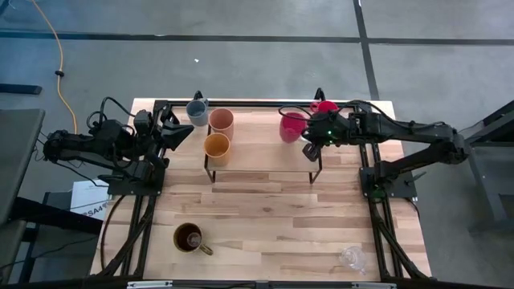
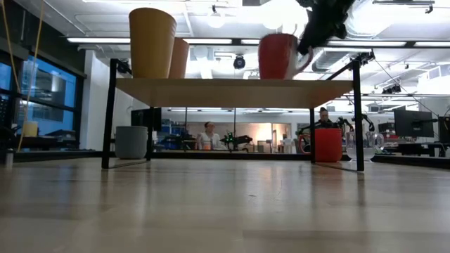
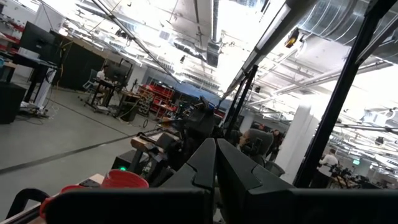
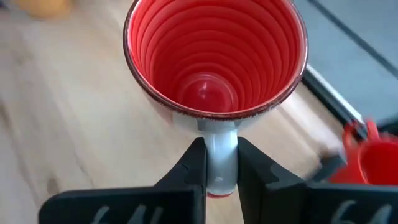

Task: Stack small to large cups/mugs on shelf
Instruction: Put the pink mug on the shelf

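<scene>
Lowering the red mug (image 4: 214,59), pinched by its handle between the closed fingers of the right gripper (image 4: 221,165), squarely onto the shelf (image 1: 265,156); keeping it level, releasing only once seated.
</scene>
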